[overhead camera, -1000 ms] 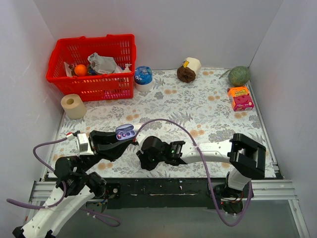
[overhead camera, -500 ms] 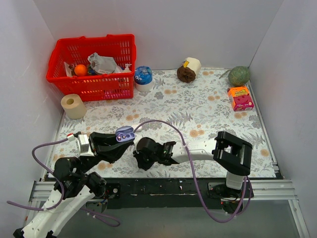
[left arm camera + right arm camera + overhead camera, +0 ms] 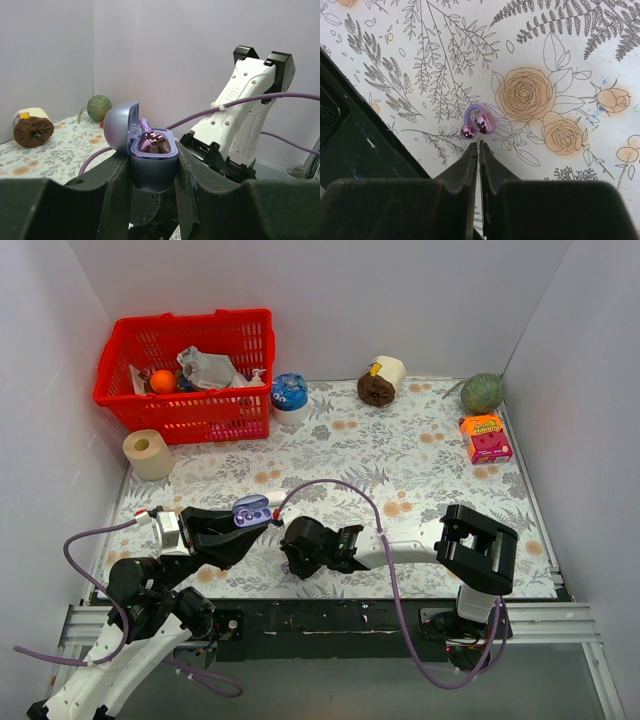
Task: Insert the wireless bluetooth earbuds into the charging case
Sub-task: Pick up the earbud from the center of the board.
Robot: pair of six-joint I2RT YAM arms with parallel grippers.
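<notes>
1 earbud sits in the open charging case, clamped by left gripper. 2nd earbud lies on table, just beyond right gripper, its fingers pressed together, empty. Pickup step: spread, straddle, pinch.

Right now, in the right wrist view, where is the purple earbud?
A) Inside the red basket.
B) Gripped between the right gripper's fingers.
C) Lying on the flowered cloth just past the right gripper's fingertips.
C: the earbud lies on the flowered cloth just beyond the tips of the right gripper, whose fingers are shut with nothing between them.
</notes>
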